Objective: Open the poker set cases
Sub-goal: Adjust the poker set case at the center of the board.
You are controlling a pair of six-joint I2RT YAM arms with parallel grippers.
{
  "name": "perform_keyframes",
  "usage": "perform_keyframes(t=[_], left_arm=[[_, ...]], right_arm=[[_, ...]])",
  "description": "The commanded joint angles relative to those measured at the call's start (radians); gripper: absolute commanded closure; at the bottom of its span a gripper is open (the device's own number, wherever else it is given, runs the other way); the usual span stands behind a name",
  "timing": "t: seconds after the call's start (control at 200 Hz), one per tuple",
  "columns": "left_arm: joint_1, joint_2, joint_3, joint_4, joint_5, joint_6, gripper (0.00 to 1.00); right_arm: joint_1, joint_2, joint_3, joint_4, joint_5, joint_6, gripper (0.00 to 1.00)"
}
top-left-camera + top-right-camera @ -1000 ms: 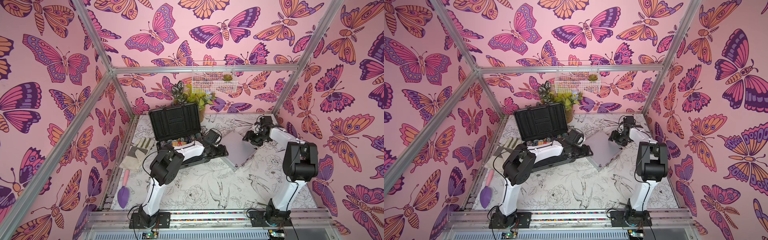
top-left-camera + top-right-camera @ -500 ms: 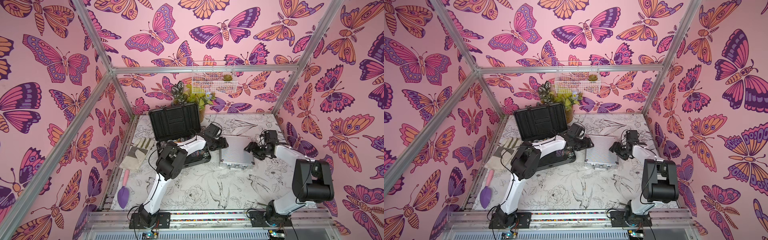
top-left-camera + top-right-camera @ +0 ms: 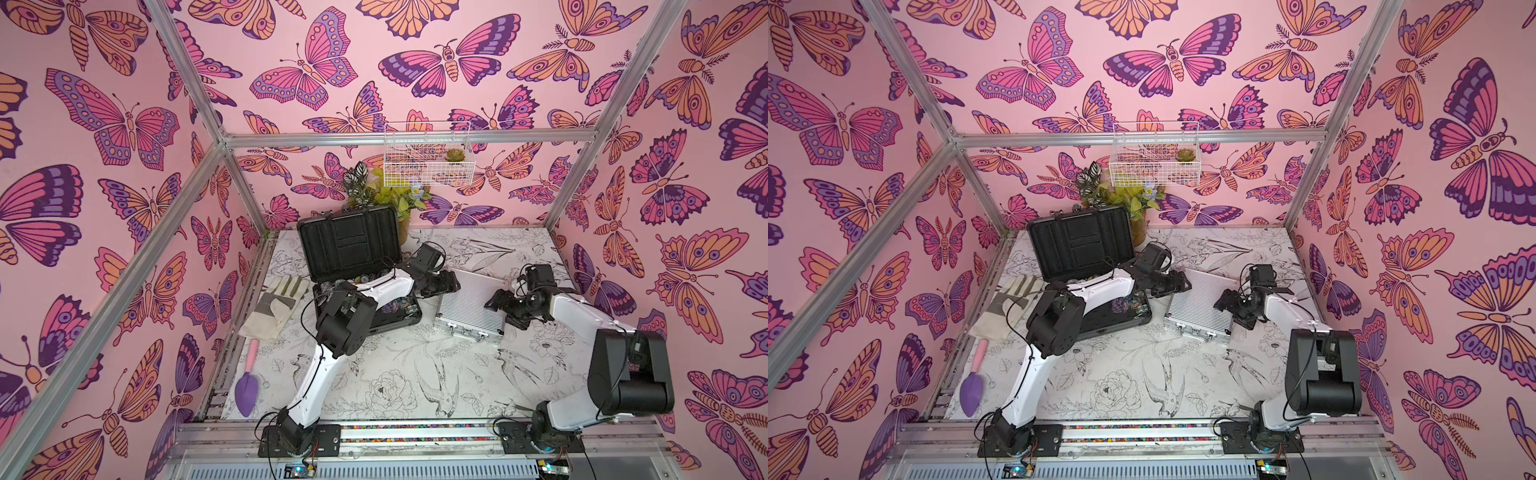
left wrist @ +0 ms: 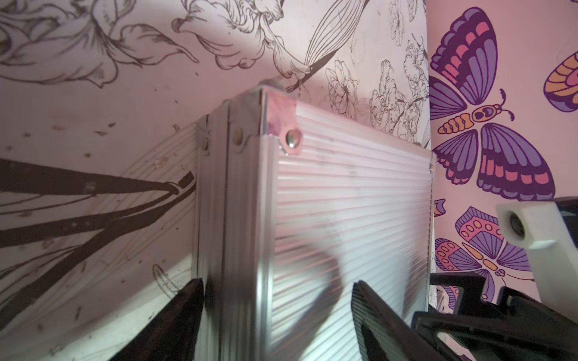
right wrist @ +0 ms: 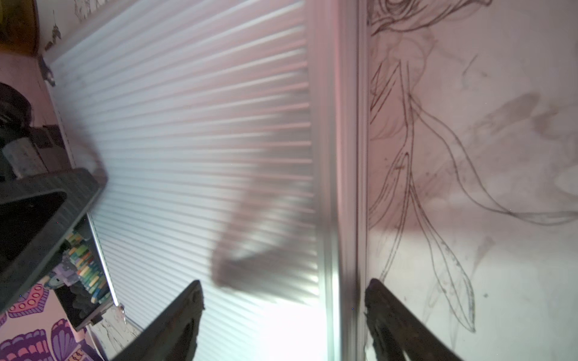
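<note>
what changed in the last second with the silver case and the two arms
The silvery ribbed aluminium case, lying at an angle on the table between both grippers, was turned to sit straighter. The left gripper and right gripper then opened and let it go, jaws straddling its edges. The open black plastic case stayed put.

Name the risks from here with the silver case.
The aluminium case lies closed, its edges between the open jaws of the left gripper and right gripper; lifting either arm may catch and tip it. The left arm crosses the open black case; pulling back carelessly could knock its upright lid.
</note>
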Motion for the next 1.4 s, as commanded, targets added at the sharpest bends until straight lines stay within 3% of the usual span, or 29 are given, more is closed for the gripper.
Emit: perform_keyframes(t=[0.0,0.115,0.195,0.285,0.391,0.541,0.786,0.876,0.981,1.257,1.392], left_arm=[[0.026,-0.092,-0.037,0.019,0.010,0.046,0.22],[0.033,-0.134,-0.052,0.019,-0.008,0.074,0.21],[0.033,-0.153,-0.063,0.019,-0.016,0.090,0.21],[0.033,-0.173,-0.087,0.016,-0.009,0.107,0.22],[0.033,-0.204,-0.124,0.000,-0.003,0.145,0.23],[0.033,-0.263,-0.186,-0.048,-0.039,0.213,0.26],[0.033,-0.307,-0.250,-0.070,-0.029,0.269,0.27],[0.032,-0.299,-0.250,-0.072,-0.010,0.269,0.28],[0.030,-0.283,-0.251,-0.080,-0.006,0.260,0.30],[0.020,-0.249,-0.256,-0.080,0.020,0.222,0.31],[0.015,-0.252,-0.270,-0.083,0.021,0.206,0.31]], right_arm=[[0.007,-0.095,0.024,-0.119,0.097,-0.013,0.01],[0.023,-0.191,0.044,-0.178,0.144,-0.015,0.00],[0.093,-0.272,0.067,-0.208,0.218,-0.032,0.04],[0.257,-0.334,0.086,-0.209,0.310,-0.098,0.13],[0.497,-0.332,0.108,-0.219,0.433,-0.233,0.37],[0.706,-0.301,0.071,-0.186,0.532,-0.415,0.48],[0.721,-0.318,-0.067,-0.098,0.305,-0.759,0.51],[0.720,-0.291,-0.087,-0.091,0.362,-0.863,0.56],[0.717,-0.254,-0.093,-0.060,0.487,-0.898,0.61],[0.661,-0.185,-0.097,-0.007,0.463,-0.943,0.65],[0.659,-0.195,-0.092,0.024,0.510,-0.863,0.62]])
